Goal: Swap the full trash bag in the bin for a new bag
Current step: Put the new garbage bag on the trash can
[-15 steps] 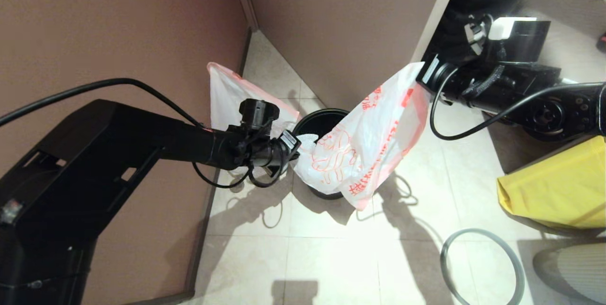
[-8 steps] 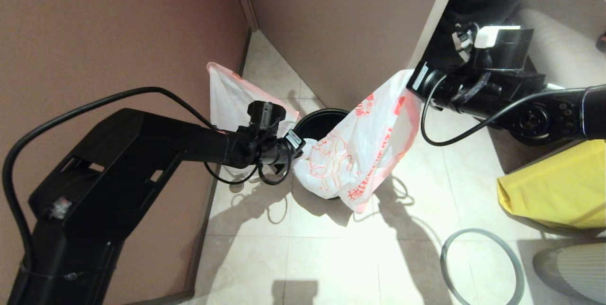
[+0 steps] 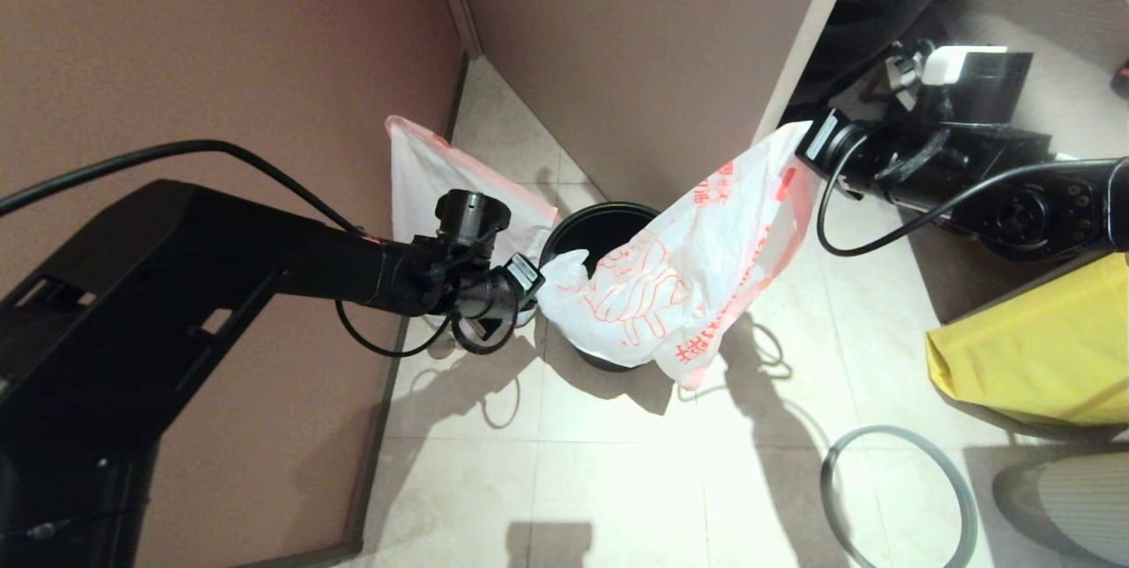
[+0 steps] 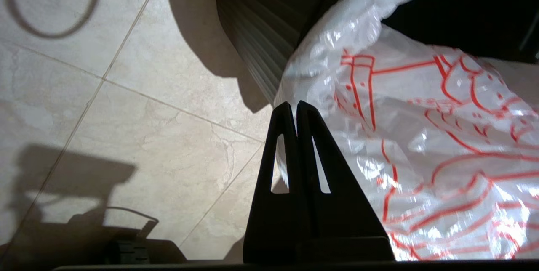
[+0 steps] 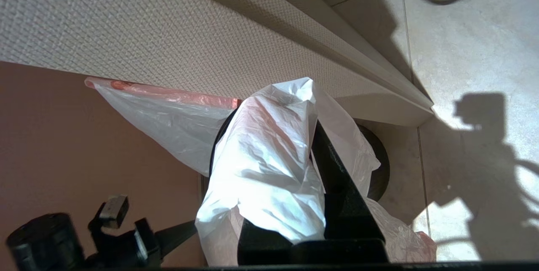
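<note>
The new bag [image 3: 679, 277], limp white plastic with a red cartoon print, hangs stretched over the dark round bin [image 3: 593, 228], hiding its near side. My left gripper [image 3: 536, 279] is shut on the bag's left edge beside the bin; its black fingers [image 4: 313, 166] are pressed together on the film. My right gripper [image 3: 794, 149] is shut on the bag's upper right corner, higher and farther back. Plastic drapes over the right gripper's fingers [image 5: 341, 178]. The full trash bag [image 3: 423, 180] leans against the brown wall behind my left arm.
The grey ring rim [image 3: 900, 497] lies on the tiled floor at the front right. A large yellow bag [image 3: 1041, 347] sits at the right. A partition wall [image 3: 644, 48] stands just behind the bin, and the brown wall [image 3: 220, 48] runs along the left.
Over the last half second my grippers have drawn apart, left one leftward and right one rightward. The new bag is pulled wider and flatter across the bin's mouth.
</note>
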